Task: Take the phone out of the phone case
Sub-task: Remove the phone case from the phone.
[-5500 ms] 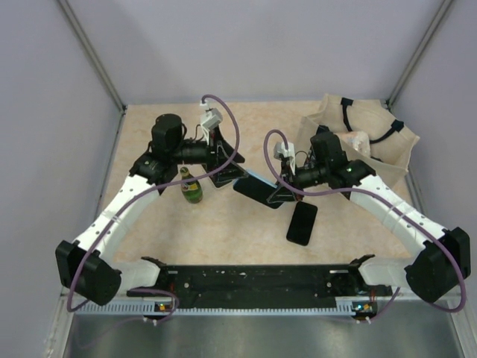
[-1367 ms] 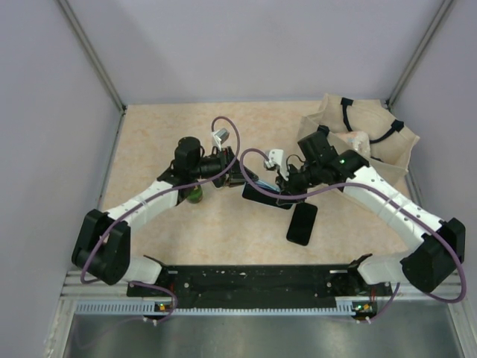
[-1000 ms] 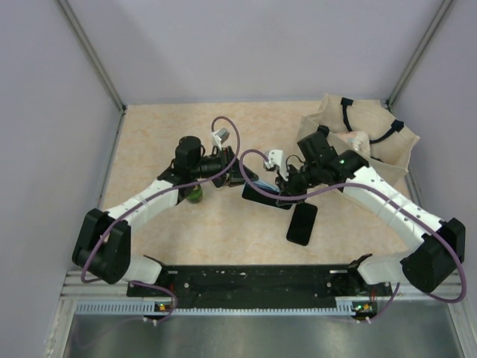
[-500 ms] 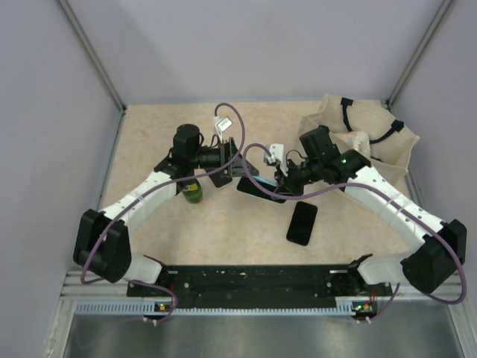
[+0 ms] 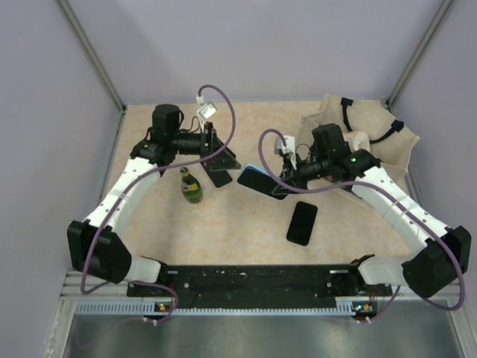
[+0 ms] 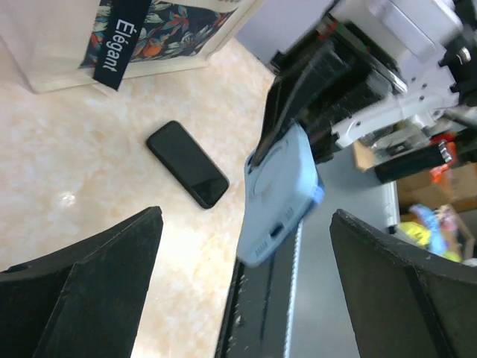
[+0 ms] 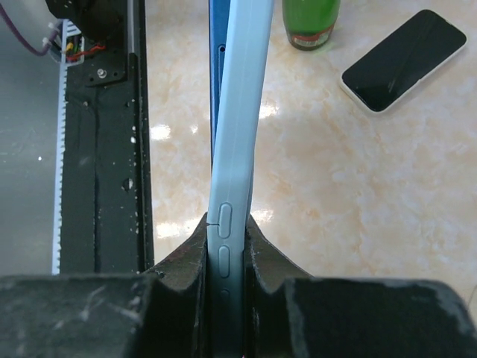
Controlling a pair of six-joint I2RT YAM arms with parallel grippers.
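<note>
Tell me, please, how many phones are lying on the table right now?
2. The white-edged phone lies beside the green bottle; the black phone lies nearer the arms' bases. The bag could hide more.

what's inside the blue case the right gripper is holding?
Cannot tell. The right gripper pinches the light blue case edge-on; a darker blue strip runs alongside, unclear what. The left wrist view shows only the case's outer side; the interior is hidden.
</note>
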